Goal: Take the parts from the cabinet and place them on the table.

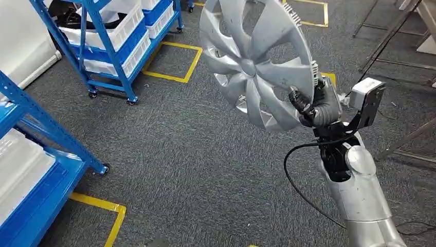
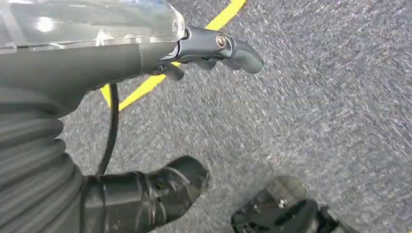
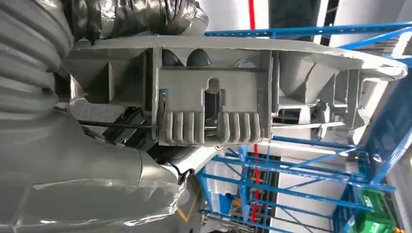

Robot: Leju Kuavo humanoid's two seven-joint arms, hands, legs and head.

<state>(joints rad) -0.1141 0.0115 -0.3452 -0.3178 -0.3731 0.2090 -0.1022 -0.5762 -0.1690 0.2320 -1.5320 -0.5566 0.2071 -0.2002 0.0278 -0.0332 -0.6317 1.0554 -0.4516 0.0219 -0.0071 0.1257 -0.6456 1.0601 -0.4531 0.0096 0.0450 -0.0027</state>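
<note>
Above the dark grey carpet floor (image 1: 169, 154), clear of any surface, the round silver plastic wheel cover (image 1: 254, 62) was carried tilted in the air by the right hand (image 1: 308, 105), which gripped it at the rim. Right wrist view showed the ribbed grey back of the cover's rim (image 3: 214, 104) pressed against that hand's thumb and palm. Left hand (image 2: 160, 121) hung over the carpet holding nothing, fingers apart. Blue metal racks with white and blue bins (image 1: 115, 38) stood well apart from the cover, beside yellow floor tape (image 1: 172, 62). Judgement: part already out of the cabinet and in transit; placing remained. Only the table's metal legs and frame visible, so distance to the drop-off could not be judged.
</note>
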